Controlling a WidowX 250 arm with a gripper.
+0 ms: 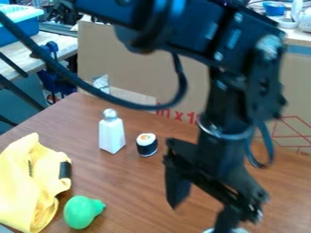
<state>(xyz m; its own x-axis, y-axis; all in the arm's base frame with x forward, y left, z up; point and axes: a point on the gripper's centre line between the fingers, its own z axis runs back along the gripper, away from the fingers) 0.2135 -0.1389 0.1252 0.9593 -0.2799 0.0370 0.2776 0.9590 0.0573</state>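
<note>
Nearer the camera than the white shaker point(112, 136), and well to its right, the pincer point(202, 218) hangs over the brown worktop point(137, 191), its two fingers spread wide; beside the right-hand fingertip, also nearer the camera and right of the shaker, is a pale, rounded thing point(242, 230), whose long axis and direction cannot be made out.

The shaker itself stands upright, its long axis vertical and its silvery cap on top; just to its right stands a short sushi roll point(147, 144), dark-sided, with its white and orange end up; nearer the camera than the shaker and to its left lies a green pear-shaped toy point(81, 213), narrow end pointing right and slightly away from the camera; left of that toy, and left of the shaker, is a crumpled yellow cloth point(27, 186) with a dark band; behind the shaker rises a cardboard sheet point(139, 59) with red markings.

The arm crosses in front of the cardboard and covers part of it; the pincer hides part of the pale thing, which the lower edge also cuts; the yellow cloth runs off at the left.
</note>
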